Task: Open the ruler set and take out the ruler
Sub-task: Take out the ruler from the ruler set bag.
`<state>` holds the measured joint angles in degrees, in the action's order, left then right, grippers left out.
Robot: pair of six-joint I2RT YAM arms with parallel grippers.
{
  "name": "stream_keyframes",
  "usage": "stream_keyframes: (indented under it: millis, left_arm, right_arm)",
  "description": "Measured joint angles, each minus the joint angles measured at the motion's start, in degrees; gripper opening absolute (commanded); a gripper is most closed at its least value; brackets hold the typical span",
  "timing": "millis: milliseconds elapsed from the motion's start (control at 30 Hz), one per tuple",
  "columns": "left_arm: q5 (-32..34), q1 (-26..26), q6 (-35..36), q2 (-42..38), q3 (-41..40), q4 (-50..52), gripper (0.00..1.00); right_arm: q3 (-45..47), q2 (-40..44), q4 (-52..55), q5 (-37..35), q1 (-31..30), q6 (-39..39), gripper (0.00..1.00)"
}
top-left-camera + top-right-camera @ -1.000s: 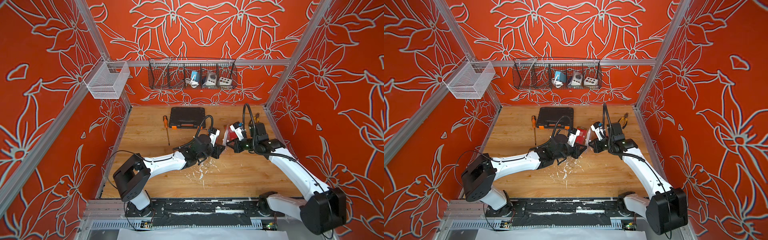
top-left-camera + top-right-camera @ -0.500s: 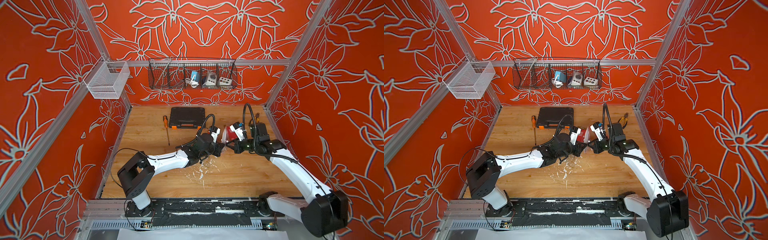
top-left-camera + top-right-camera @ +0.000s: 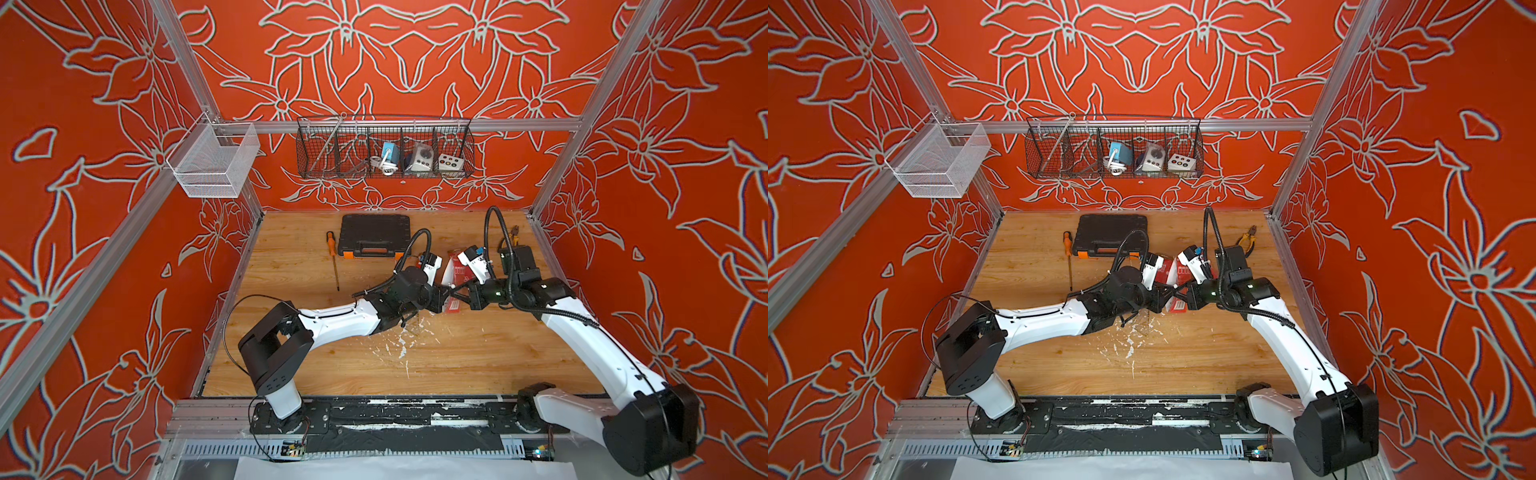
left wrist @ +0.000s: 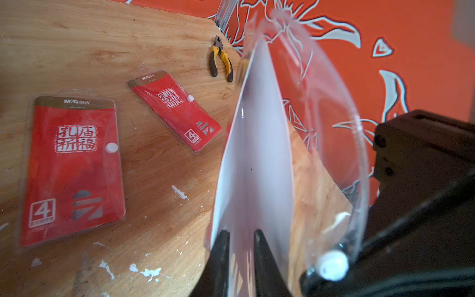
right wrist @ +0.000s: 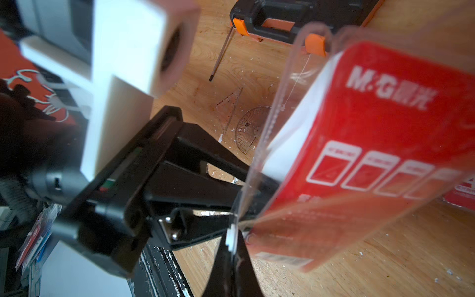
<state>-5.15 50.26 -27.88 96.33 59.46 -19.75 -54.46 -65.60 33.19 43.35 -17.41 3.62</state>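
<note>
The ruler set [image 3: 453, 306] [image 3: 1177, 306], a clear pouch with a red and white card, hangs just above mid-table between both grippers. My right gripper [image 5: 232, 246] [image 3: 459, 296] is shut on the clear flap at its white snap [image 5: 231, 236] and holds the flap away from the pouch body [image 5: 372, 154]. My left gripper [image 4: 241, 236] [image 3: 446, 297] reaches into the opened mouth. Its jaws stand a little apart against the white card [image 4: 257, 154], beside the bowed flap [image 4: 341, 154]. No ruler can be made out inside the pouch.
Two more red ruler sets [image 4: 72, 167] [image 4: 174, 108] lie flat behind the grippers, with yellow pliers [image 4: 221, 59] near the right wall. A clear triangle [image 5: 231, 108] and protractor [image 5: 249, 131] lie on the wood. A black tool case [image 3: 374, 235] and screwdriver [image 3: 332, 257] sit at the back.
My left gripper has barely moved, and its jaws have parted slightly. The right gripper has kept its hold on the flap.
</note>
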Motion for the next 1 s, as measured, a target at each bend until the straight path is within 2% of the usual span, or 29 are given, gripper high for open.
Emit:
stream_keyframes:
  millis: [300,667,800,900,1000]
  left_arm:
    - [-2.7,-0.1,1.4,-0.5,-1.9,-6.2,0.34]
    - [-6.3,-0.1,1.7,-4.4,-10.6,-19.7,0.34]
    - [-7.2,-0.3,2.0,-5.6,-13.1,-24.7,0.34]
    - [-7.8,-0.3,2.4,-6.5,-14.7,-27.8,0.24]
    - [-8.5,-0.3,3.3,-7.5,-15.6,-29.5,0.21]
  right_arm:
    - [-3.7,0.0,4.2,1.7,-0.2,-1.8,0.00]
    - [-7.5,-0.3,9.0,4.8,-2.5,-3.1,0.00]
    - [-9.3,-0.5,10.5,5.5,-3.6,-3.3,0.00]
    - [-10.2,-0.7,11.0,6.4,-4.1,-3.3,0.00]
    - [-10.8,-1.0,11.2,7.0,-4.8,-3.3,0.00]
